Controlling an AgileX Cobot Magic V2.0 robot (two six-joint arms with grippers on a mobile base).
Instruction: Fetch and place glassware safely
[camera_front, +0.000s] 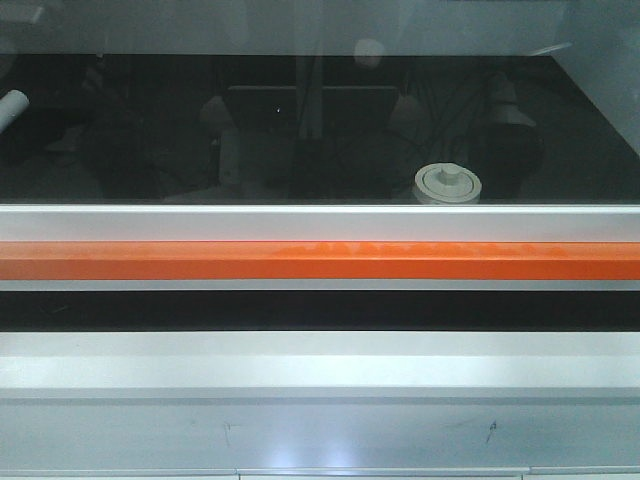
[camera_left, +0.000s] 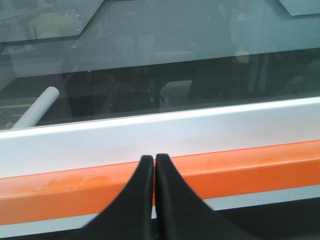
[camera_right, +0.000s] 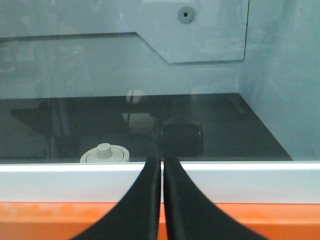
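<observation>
Your right gripper (camera_right: 161, 161) has its black, curved fingers pressed together with nothing between them, and the jar (camera_right: 104, 153) sits beyond their tips and a little to the left, on the far side of the white rail (camera_right: 240, 181). The fingers and the jar are apart. Only the jar's round off-white lid and its central knob show above the rail, and the glass body is hidden. Your left gripper (camera_left: 153, 160) is pressed together too and empty, with its tips over the orange bar (camera_left: 260, 167). That bar is smooth and glossy, with faint scuffs. The jar stands on a dark floor (camera_front: 320, 130) that is shiny and full of blurred reflections. The front view places the lid right of centre, just behind the rail. The left wrist view does not show the jar, but it shows a white tube (camera_left: 39, 106) lying slanted at the far left, which the right wrist view lacks.
</observation>
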